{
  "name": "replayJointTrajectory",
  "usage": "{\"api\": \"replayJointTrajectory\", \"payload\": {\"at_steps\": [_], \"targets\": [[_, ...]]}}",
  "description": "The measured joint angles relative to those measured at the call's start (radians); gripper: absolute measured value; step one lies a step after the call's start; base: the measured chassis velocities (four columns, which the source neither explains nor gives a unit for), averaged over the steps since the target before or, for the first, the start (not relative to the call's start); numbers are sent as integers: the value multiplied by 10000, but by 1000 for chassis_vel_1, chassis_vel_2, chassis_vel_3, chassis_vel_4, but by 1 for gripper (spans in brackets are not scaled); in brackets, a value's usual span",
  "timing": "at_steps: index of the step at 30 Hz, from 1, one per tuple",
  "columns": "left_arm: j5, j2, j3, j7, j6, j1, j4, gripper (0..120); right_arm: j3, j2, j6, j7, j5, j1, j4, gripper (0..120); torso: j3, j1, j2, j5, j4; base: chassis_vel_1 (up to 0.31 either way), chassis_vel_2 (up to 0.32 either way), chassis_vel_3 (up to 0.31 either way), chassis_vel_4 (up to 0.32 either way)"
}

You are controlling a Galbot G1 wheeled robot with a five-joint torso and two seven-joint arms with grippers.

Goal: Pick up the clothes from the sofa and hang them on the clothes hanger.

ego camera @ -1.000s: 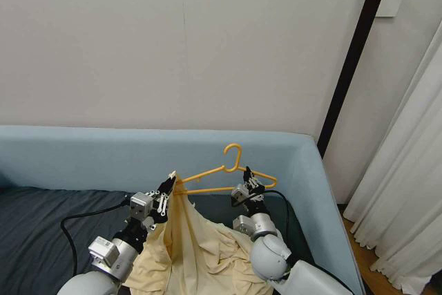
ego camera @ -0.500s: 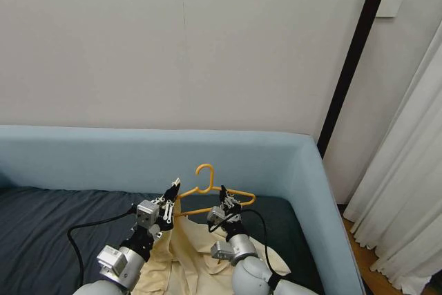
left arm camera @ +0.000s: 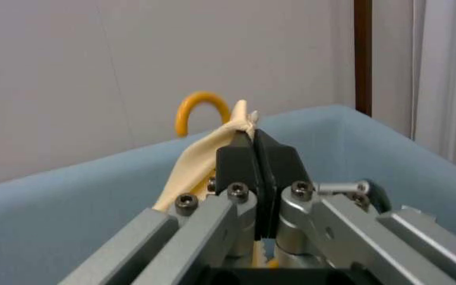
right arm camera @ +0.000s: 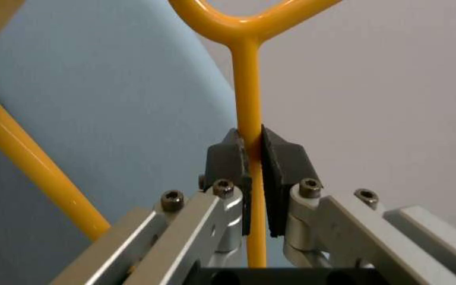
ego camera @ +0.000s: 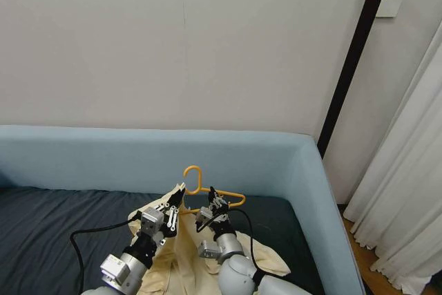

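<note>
Now, from the head view there is one sofa [ego camera: 90, 157], one hanger [ego camera: 199, 179], one cloth [ego camera: 181, 253] and two grippers, all gathered low in the middle. The sofa has a smooth pale-blue back and side arm around a dark, matte seat cushion [ego camera: 48, 219]. The cloth is cream, soft and rumpled, heaped on the cushion and drawn up to a point at the left gripper [ego camera: 173, 202]. Just beside it, the right gripper [ego camera: 209, 203] is raised at the hanger, a thin glossy orange-yellow bar with a round hook standing above both claws. One black cable [ego camera: 90, 229] loops off the left arm. The cushion lies bare to the robot's left; to the right, the sofa arm closes the space, with a dark upright post [ego camera: 349, 67] and pale pleated curtain [ego camera: 407, 191] beyond it, and the plain wall [ego camera: 173, 46] behind. From the left wrist view, the left gripper [left arm camera: 253, 139] has its two black pads pressed flat together, pinching a peak of the cloth [left arm camera: 196, 166], which falls away as a smooth fold; the hanger's hook [left arm camera: 192, 104] curves just behind it, with the sofa back [left arm camera: 69, 202] below. From the right wrist view, the right gripper [right arm camera: 252, 145] is clamped narrowly on the hanger's sloping round shoulder, just to the right of the hook, while the bottom bar of the hanger runs off beside it against the blue sofa [right arm camera: 93, 89].
</note>
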Motion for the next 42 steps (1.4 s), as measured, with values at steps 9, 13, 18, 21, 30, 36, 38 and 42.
{"api": "replayJointTrajectory", "payload": {"at_steps": [9, 13, 18, 21, 30, 36, 38, 42], "targets": [[130, 40, -18, 11, -212, 62, 262, 0, 440, 49, 204, 288, 933, 74, 488, 4, 0, 0, 0, 1, 0, 0, 0, 0, 0], [226, 45, -47, 14, -293, 148, 278, 0, 518, 69, 333, 409, 1240, 65, 517, 4, 0, 0, 0, 1, -1, 0, 0, 0, 0], [508, 8, -58, 63, -452, 237, 400, 0, 610, 259, 655, 563, 1469, -48, 549, 4, 0, 0, 0, 1, 0, 0, 0, 0, 0], [607, -18, -46, 41, -564, 357, 480, 0, 715, 415, 1060, 593, 1450, -199, 547, 4, 0, 0, 0, 0, 0, 0, 0, 0, 0], [923, 173, -205, -142, -1289, 952, 693, 30, 1400, 770, 2025, 548, 673, -476, 227, 4, 0, 0, 0, 0, 0, 0, 0, 0, 0], [991, 952, -798, -31, -2347, 1939, 471, 54, 2010, 598, 2463, 317, -361, -565, 156, 4, 0, 0, 0, 0, 4, 0, 0, 0, 0], [877, 1241, -880, 99, -2522, 2057, 350, 58, 2185, 502, 2508, 292, -597, -643, 174, 4, 0, 0, 0, 1, 5, 0, 0, 0, 0], [-796, 2938, -1253, 453, -2748, 1687, -178, 75, 3145, 6, 2961, 199, -1976, -1219, 232, 4, 0, 0, 0, 0, -8, 0, 0, 0, 0]]}}
